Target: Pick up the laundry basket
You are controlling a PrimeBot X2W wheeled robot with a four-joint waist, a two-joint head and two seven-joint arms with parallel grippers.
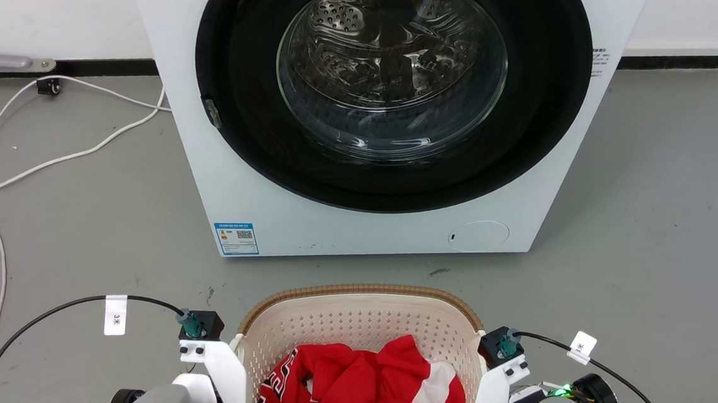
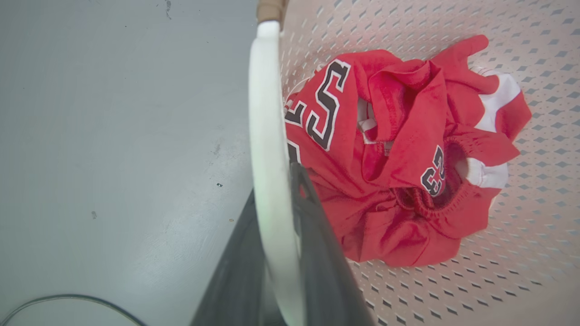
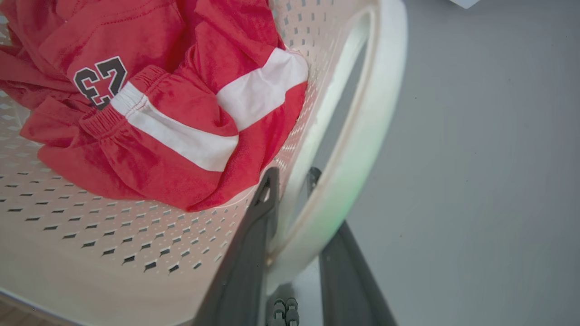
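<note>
Head view puts the washing machine (image 1: 282,221) ahead and the laundry basket (image 1: 357,318) on the floor (image 1: 648,215) just before me: light, stiff plastic, soft jersey (image 1: 372,379) inside. I'd lift by the side handles (image 2: 265,113); left gripper (image 2: 277,185) and right gripper (image 3: 293,174) each look clamped on one.

Head view: near half of laundry basket (image 1: 358,309) cut by bottom edge, red jersey (image 1: 378,380) in it cut too. Top of washing machine (image 1: 332,225) cut by top edge; print on its blue label (image 1: 236,238) too small to read. L wrist view: L gripper (image 2: 274,181) clamped on white handle (image 2: 267,113), finger bases cut by bottom edge, handle blurred near lens. R wrist view: R gripper (image 3: 293,172) clamped same way, outer finger partly behind handle. Jersey lettering partly folded under.
</note>
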